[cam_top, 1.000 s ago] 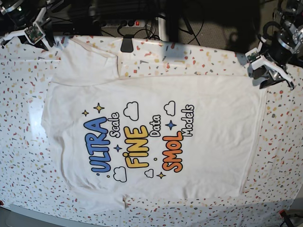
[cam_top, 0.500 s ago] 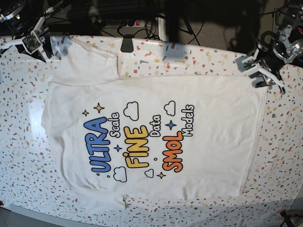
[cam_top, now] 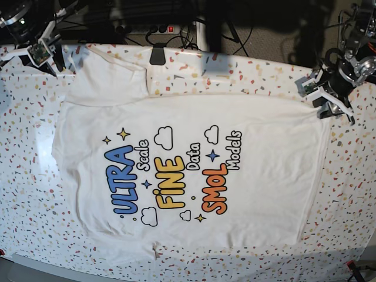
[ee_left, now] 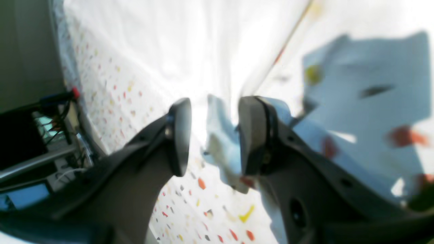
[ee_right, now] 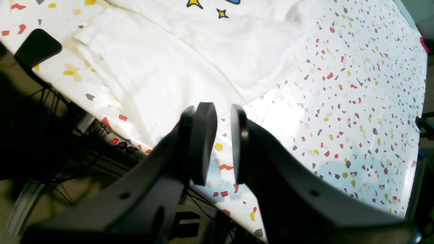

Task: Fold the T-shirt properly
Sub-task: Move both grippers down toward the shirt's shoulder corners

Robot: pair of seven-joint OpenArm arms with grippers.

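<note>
The white T-shirt [cam_top: 194, 117] lies flat and print-up on the speckled table, its collar end toward the left and its hem toward the right. My left gripper [cam_top: 332, 106] touches the cloth at the hem's far right corner. In the left wrist view it [ee_left: 213, 105] is open and empty at the bright cloth [ee_left: 169, 34]. My right gripper [cam_top: 59, 61] is at the far left by the upper sleeve. In the right wrist view it [ee_right: 222, 108] is nearly shut with a thin gap and empty, just off the sleeve's edge [ee_right: 152, 84].
The speckled table covering [cam_top: 35, 176] runs around the shirt. A black clamp [cam_top: 157, 56] grips the table's back edge. A power strip [cam_top: 170, 27] with a red light and cables lies behind it. The table's back edge drops off under my right gripper [ee_right: 112, 135].
My right gripper has shifted slightly right toward the sleeve. My left gripper has shifted and turned a little at the hem corner. The shirt has not moved except at that corner, which is pulled a little toward the front and creased.
</note>
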